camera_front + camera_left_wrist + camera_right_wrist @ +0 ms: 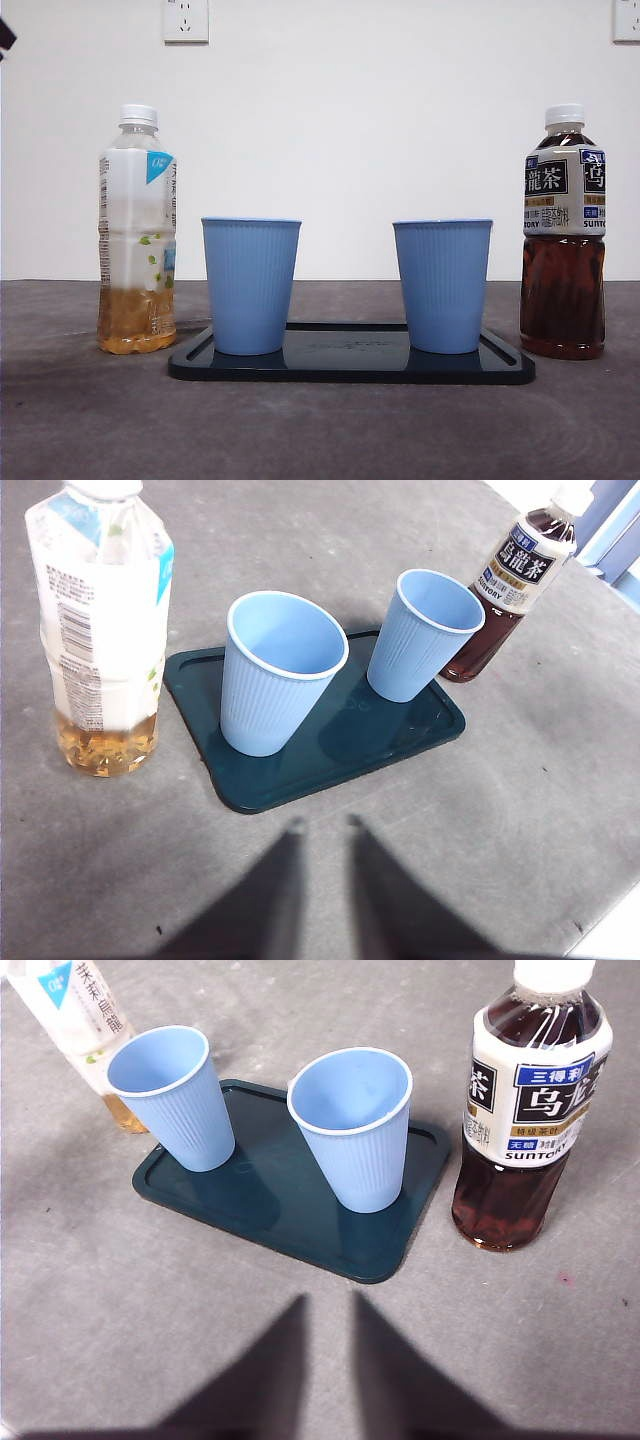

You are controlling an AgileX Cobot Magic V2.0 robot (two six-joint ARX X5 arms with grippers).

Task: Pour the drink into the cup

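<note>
A dark rectangular tray (350, 368) with a raised rim lies ahead of both grippers, bearing two ribbed blue cups (250, 285) (442, 285), both empty. The Suntory oolong tea bottle (528, 1110), capped, dark tea inside, stands nearest the right gripper (328, 1305); the pale, mostly drained bottle (100, 630) nearest the left gripper (322, 828). Both grippers' jaws stand slightly parted, holding nothing.

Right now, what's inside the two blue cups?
Nothing: from above, the cup near the pale tea bottle and the cup near the dark tea bottle both show bare blue insides. Both bottles are capped.
</note>
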